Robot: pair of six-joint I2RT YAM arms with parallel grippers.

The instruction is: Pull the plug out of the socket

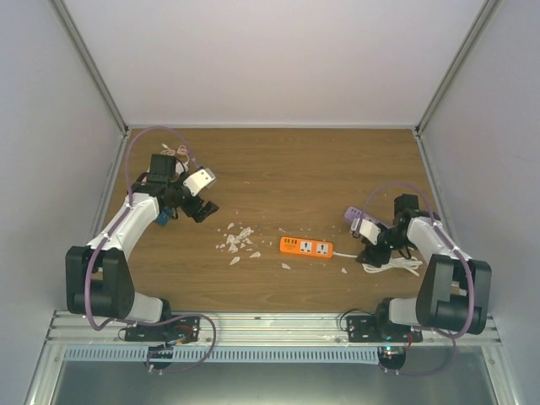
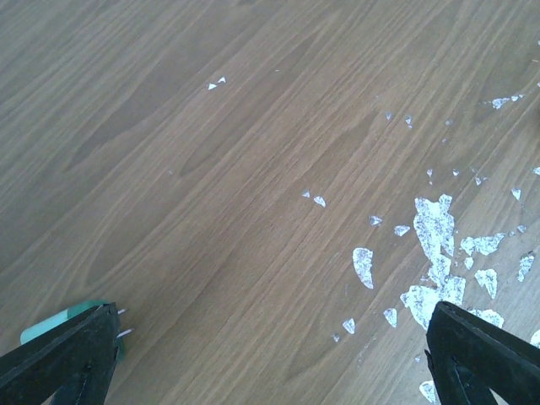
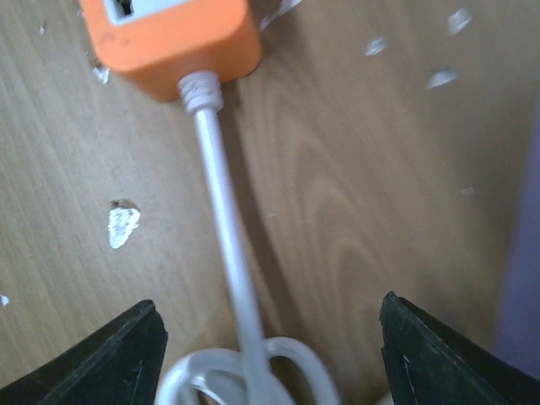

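An orange power strip lies flat near the middle of the table, its white cord running right to a loose coil. I cannot make out a separate plug in its sockets. My right gripper is open and low over the coil, just right of the strip. In the right wrist view the strip's end, the cord and the coil lie between its spread fingers, and the gripper holds nothing. My left gripper is open and empty at the left, over bare wood.
White flakes are scattered left of the strip and show in the left wrist view. A teal piece sits by the left finger. Grey walls enclose the table on three sides.
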